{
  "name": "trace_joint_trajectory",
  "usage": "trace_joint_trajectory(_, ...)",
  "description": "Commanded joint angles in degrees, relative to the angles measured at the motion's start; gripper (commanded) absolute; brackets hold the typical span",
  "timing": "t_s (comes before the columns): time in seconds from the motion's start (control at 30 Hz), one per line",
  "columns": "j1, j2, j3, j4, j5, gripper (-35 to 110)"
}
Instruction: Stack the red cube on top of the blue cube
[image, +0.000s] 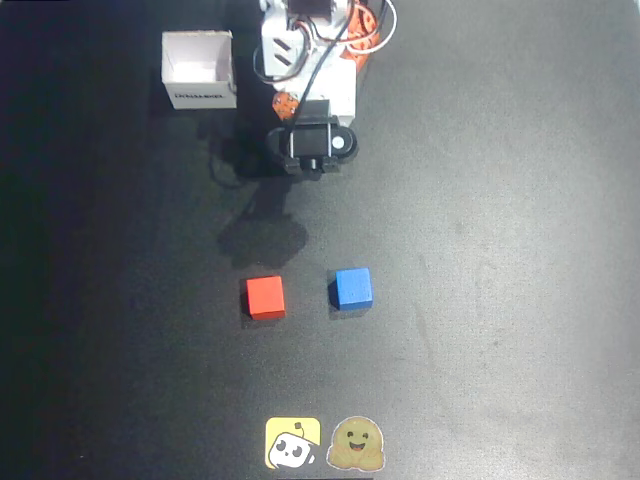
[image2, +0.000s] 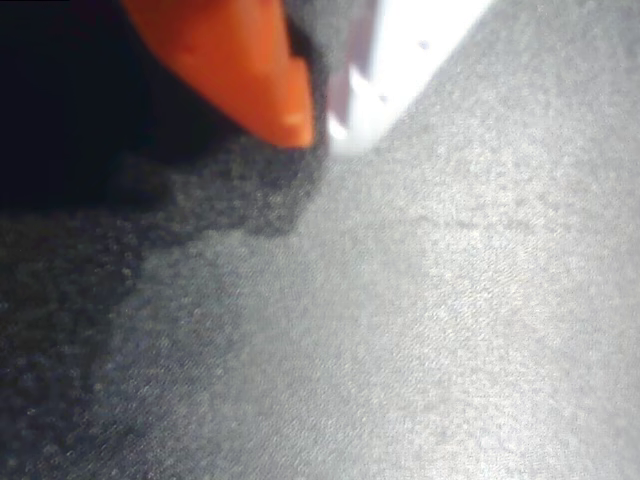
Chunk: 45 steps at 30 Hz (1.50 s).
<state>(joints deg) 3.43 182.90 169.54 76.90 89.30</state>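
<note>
In the overhead view the red cube (image: 265, 297) rests on the black table, left of the blue cube (image: 352, 287), with a gap of about one cube's width between them. The arm's wrist (image: 312, 145) is folded back near its base at the top, well above both cubes in the picture. The wrist view shows my gripper (image2: 322, 135) close over bare table, its orange finger (image2: 240, 60) and white finger (image2: 400, 60) meeting at their tips with nothing held.
An open white box (image: 199, 68) stands at the top left beside the arm's base (image: 320, 40). Two stickers, one yellow (image: 293, 443) and one tan (image: 358, 444), lie flat at the bottom edge. Dark matte table surrounds the cubes.
</note>
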Motion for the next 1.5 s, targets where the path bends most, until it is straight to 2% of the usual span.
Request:
trace_joint_trajectory(0.0,2.55,0.18,-0.26,0.26,0.62,0)
trace_joint_trajectory(1.03,1.41,-1.58,-4.48,-1.14,-0.70,0)
trace_joint_trajectory(1.13,1.23,-11.87,-10.37,-3.96,-0.70,0)
trace_joint_trajectory(1.27,1.41,-34.28,-26.89,-4.31,-0.97,0)
trace_joint_trajectory(1.47,1.85,-54.76,-42.89,-5.80,-0.53,0)
